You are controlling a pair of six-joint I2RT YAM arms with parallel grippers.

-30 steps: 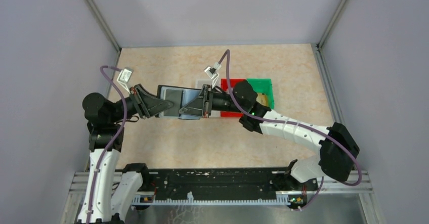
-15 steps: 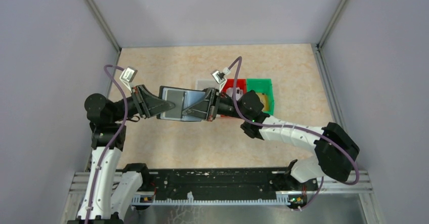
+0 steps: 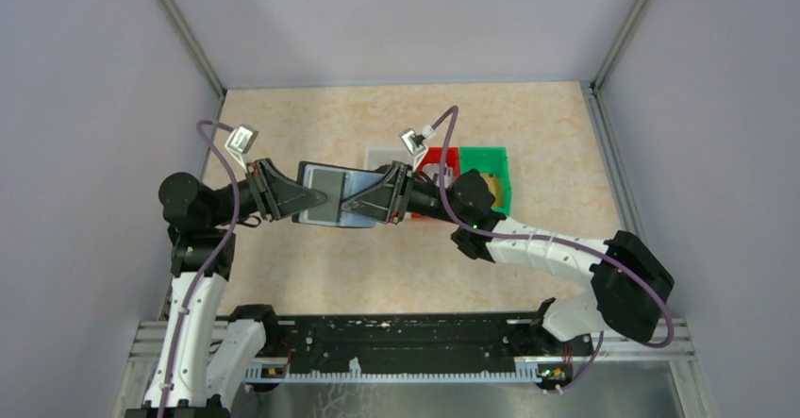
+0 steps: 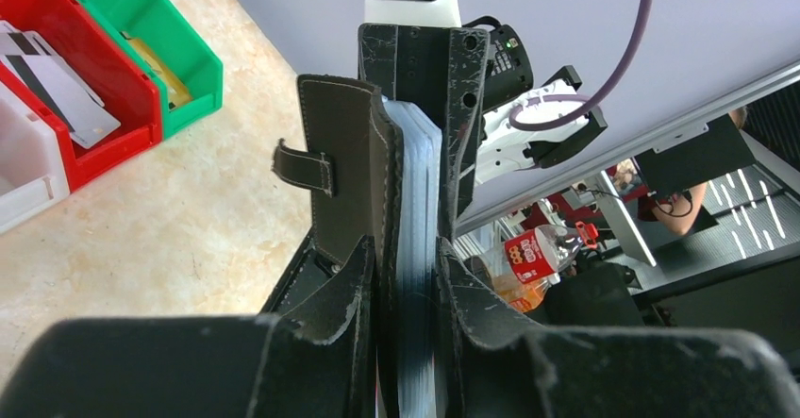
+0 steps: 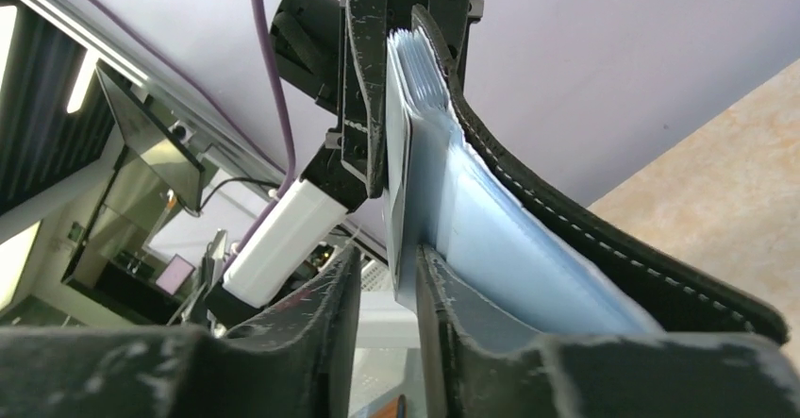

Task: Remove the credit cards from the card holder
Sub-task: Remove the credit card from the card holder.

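Here, striped cards (image 4: 66, 97) lie in the red bin (image 4: 113, 149)

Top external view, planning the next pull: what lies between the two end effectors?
The open card holder spans that gap, the left end effector clamped on one end, the right end effector straddling the other; the top external view shows it.
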